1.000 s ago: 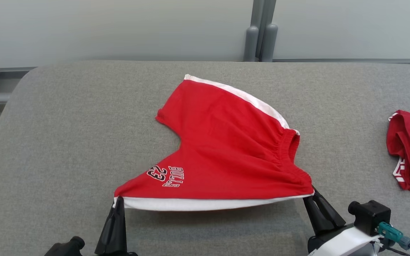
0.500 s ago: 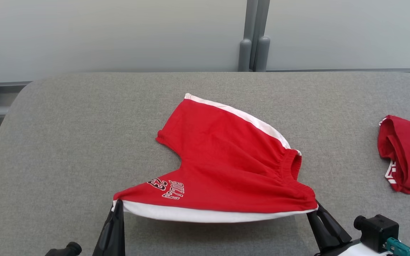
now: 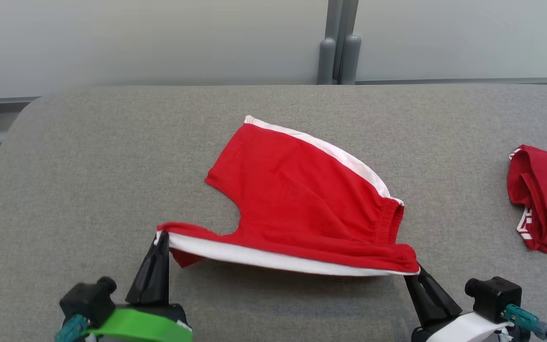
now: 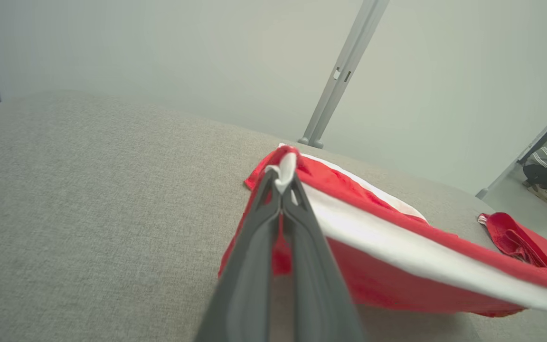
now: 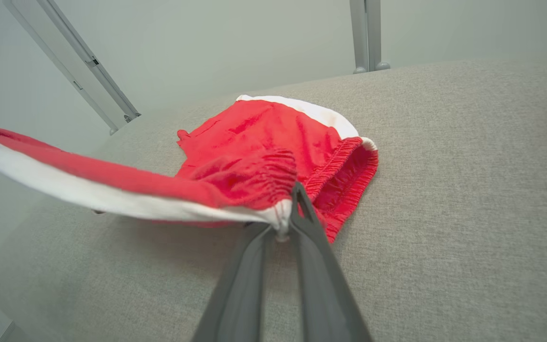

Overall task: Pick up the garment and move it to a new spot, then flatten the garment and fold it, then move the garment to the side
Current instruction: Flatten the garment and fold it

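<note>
Compared to a second ago, the near edge of the red shorts (image 3: 302,199) is up off the cloth and curling over, so the number print on the front leg is now tucked out of sight. At the fingers, the left gripper (image 3: 161,236) is clamped tight on that leg's hem corner. In the left wrist view you can see the white side stripe (image 3: 273,259) bunched right between its tips. The right gripper (image 3: 418,271) is pinched on the waistband corner at the elastic. Between them the stripe edge hangs like a loose line, with a bit of red drooping under it near the left side. The rest of the shorts lies around the middle of the grey padded table (image 3: 88,166), far leg pointing away. A second red garment (image 3: 544,199) sits well off to the right. My guess is the fold-over is underway. What worries me is that both grabs are tiny corner pinches, so a hard tug could pop one free. That drooping bit could also get trapped underneath and leave a lumpy fold. If the arms don't travel evenly, the edge lands skewed.
</note>
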Controlling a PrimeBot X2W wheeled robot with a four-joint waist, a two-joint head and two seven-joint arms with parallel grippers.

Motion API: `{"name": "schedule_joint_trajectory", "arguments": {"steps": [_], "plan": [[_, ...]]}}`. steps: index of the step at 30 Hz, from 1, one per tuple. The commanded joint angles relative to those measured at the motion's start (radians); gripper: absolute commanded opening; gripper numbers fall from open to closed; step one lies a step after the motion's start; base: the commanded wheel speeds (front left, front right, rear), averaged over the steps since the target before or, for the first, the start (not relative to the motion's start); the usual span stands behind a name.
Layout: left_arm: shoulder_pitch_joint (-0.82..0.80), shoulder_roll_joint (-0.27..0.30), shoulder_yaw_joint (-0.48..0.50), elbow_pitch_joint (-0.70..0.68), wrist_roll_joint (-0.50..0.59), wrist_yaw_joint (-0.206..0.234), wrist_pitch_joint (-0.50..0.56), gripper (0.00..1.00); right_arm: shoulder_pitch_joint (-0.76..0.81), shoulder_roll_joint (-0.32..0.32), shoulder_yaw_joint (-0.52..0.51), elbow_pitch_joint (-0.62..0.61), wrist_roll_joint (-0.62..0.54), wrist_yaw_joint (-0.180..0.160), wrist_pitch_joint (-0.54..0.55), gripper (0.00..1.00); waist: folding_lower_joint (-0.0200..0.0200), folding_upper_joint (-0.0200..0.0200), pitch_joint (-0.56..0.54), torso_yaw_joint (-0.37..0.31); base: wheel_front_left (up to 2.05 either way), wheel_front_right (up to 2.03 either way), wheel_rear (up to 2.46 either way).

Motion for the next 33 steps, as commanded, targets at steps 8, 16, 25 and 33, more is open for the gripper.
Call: {"name": "schedule_joint_trajectory", "arguments": {"steps": [8, 16, 25, 33], "plan": [[-0.272, 0.020, -0.010, 0.235, 0.030, -0.047, 0.013, 0.00, -0.119, 0.011, 0.025, 0.094, 0.019, 0.000, -0.009, 0.00, 0.0000, 0.0060, 0.071, -0.036, 0.00, 0.00, 0.00], [-0.534, 0.033, -0.028, 0.458, 0.054, -0.079, 0.029, 0.00, -0.271, 0.041, 0.020, 0.194, 0.037, 0.000, -0.021, 0.00, 0.0000, 0.0060, 0.177, -0.103, 0.00, 0.00, 0.00], [-0.794, 0.013, -0.072, 0.699, 0.086, -0.095, 0.039, 0.00, -0.407, 0.063, 0.009, 0.306, 0.041, 0.000, -0.044, 0.00, 0.0000, 0.0060, 0.279, -0.157, 0.00, 0.00, 0.00], [-0.976, -0.008, -0.113, 0.905, 0.115, -0.102, 0.045, 0.00, -0.520, 0.065, 0.045, 0.389, 0.074, 0.000, -0.077, 0.00, 0.0000, 0.0060, 0.338, -0.197, 0.00, 0.00, 0.00]]}}
